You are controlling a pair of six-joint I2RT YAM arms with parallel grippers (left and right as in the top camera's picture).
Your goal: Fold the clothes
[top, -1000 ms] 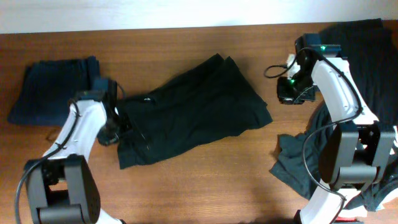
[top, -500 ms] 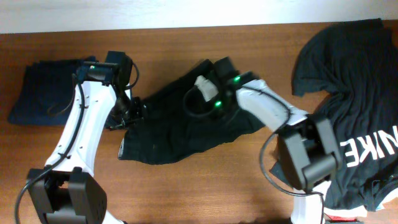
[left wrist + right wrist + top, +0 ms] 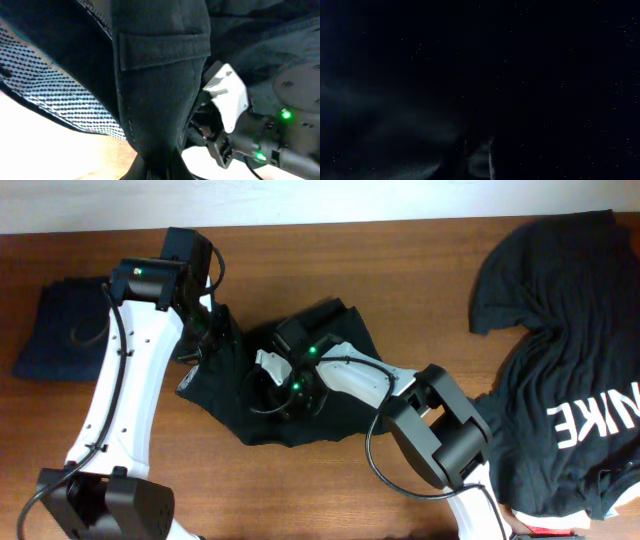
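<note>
Black fabric shorts, wide-legged, are seen bunched in a crumpled heap near the middle of the brown wooden tabletop, a little toward its left edge. No clean fold can be made out. The cloth is gathered and partly lifted, so the task is judged to be in an early stage, with flattening, folding over and squaring up all left to do.

A navy-blue folded garment is placed by the left edge. A black T-shirt with large white lettering is spread at the right edge.

The left gripper is held at the left side of the heap. Its arm is arched up from the front-left corner and bent down toward the cloth. In the left wrist view a thick fold of the shorts is drawn tight into the fingers, with the grey-and-white checked inner lining exposed beside it. The pincer is therefore judged to be clamped on the shorts.

The right gripper is stretched low from the front-right corner onto the middle of the heap. Its wrist view is filled with dark cloth, so whether its fingers are apart or together cannot be told.
</note>
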